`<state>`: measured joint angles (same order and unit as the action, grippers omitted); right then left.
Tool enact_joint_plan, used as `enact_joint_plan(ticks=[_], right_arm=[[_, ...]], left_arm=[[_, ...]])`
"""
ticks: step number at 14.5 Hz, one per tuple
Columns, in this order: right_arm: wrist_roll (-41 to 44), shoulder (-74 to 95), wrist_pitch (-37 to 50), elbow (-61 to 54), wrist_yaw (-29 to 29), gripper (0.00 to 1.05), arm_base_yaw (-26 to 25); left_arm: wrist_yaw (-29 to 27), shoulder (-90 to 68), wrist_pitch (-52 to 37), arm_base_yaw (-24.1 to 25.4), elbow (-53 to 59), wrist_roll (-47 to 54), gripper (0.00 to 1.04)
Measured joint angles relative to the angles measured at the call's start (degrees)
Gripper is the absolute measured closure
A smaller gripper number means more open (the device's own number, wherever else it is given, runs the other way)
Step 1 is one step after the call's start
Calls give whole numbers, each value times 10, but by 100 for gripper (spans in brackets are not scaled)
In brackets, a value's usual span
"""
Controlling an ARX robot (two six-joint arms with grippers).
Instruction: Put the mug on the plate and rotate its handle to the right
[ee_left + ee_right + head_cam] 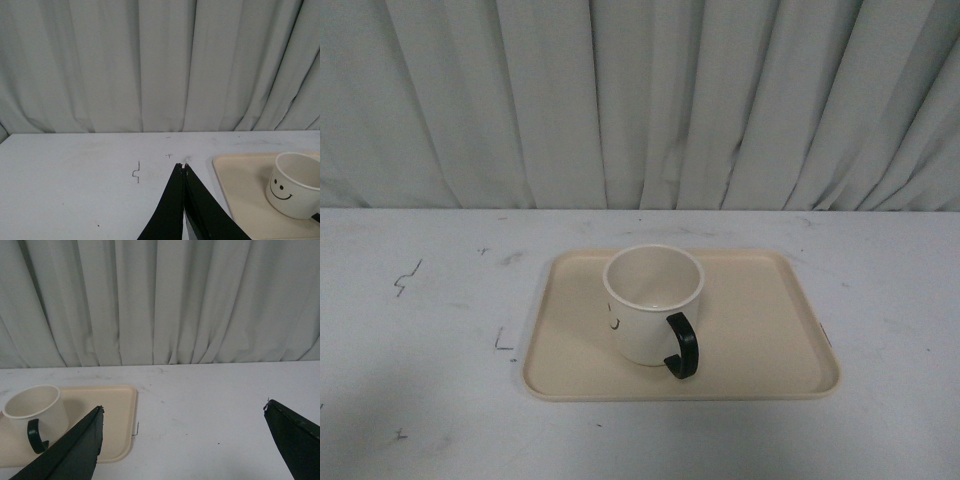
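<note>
The mug (653, 305) stands upright on the plate (765, 325), mouth up, a little left of the plate's middle and towards its near edge. The plate lies flat on the white table (420, 400) with its long side running left to right. The handle (682, 345) sticks out from the mug's near-right side, pointing right and somewhat towards the robot, with its loop standing vertical. On the mug's left side, the front view shows only the edge of a black smiley face (613, 322).

The left gripper (183, 166) is clenched. Its two black fingers (170, 205) meet at the tips with no gap between them and nothing held. It hangs over bare table to the left of the plate, well apart from the mug, and near a small scribble mark (136, 173) on the tabletop.

The right gripper (182, 410) is released. Its fingers (82, 445) are spread wide with nothing between them but tabletop. It sits to the right of the plate and touches neither the plate nor the mug.

Neither arm shows in the front view, so only the wrist views show the grippers. The left wrist view shows the smiley face in full, turned towards the left side of the scene. The right wrist view shows the handle against the cream body and none of the face. A pale pleated curtain (640, 100) closes off the far side of the table in all three views.
</note>
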<state>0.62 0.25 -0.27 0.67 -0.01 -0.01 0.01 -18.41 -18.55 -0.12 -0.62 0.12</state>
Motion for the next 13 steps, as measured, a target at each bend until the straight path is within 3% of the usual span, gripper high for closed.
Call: enact_joint_plan(ticks=[8, 9, 11, 13], right_arm=[[0, 0, 0, 0, 0, 6, 0], [0, 0, 0, 0, 0, 6, 0], [0, 0, 0, 0, 0, 6, 0], [0, 0, 0, 0, 0, 6, 0]], left_arm=[[0, 90, 94, 0, 0, 0, 103], [1, 140, 173, 0, 0, 0, 103], [-1, 179, 190, 0, 0, 0, 103], [0, 179, 188, 0, 0, -1, 81]])
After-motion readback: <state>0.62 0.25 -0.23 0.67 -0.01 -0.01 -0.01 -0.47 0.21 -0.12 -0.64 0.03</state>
